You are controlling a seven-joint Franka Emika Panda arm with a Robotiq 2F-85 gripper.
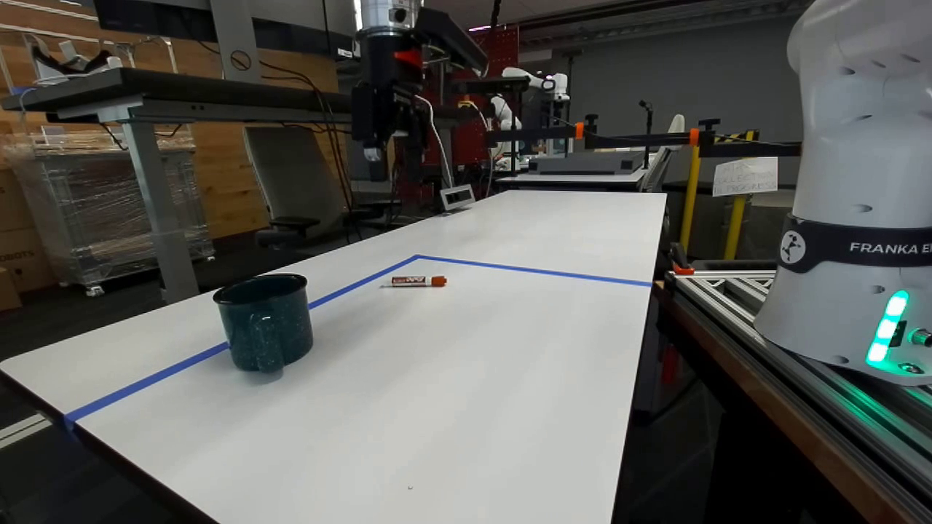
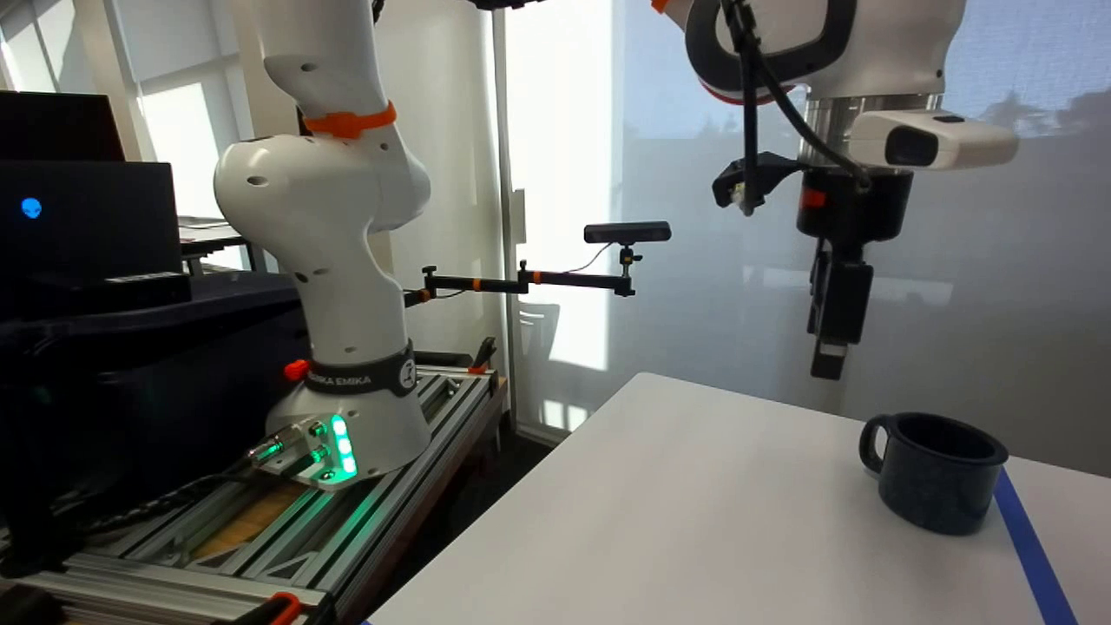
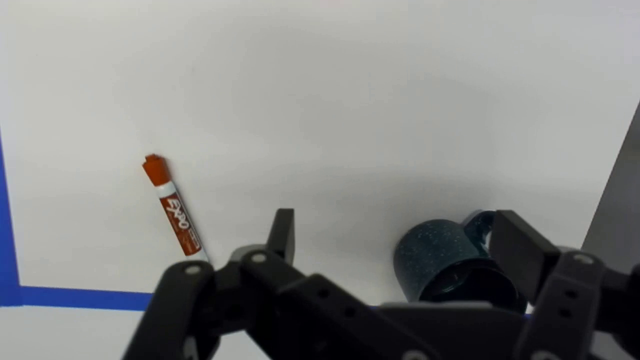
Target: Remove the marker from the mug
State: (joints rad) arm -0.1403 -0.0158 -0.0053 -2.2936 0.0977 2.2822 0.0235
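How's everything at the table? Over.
Tool open, holding nothing. Marker lying on table, outside mug. Mug upright, apart from marker, seemingly not in the way.

Sun blows out a strip of the window shade (image 2: 564, 156) top center in an exterior view. Wrist view's flatter: soft grey shadows on the tabletop (image 3: 320, 115), small print on the marker (image 3: 179, 217) kinda mushy.

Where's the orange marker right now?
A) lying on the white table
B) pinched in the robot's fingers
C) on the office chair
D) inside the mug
A, because in an exterior view the orange marker lies flat on the white table, apart from the mug.
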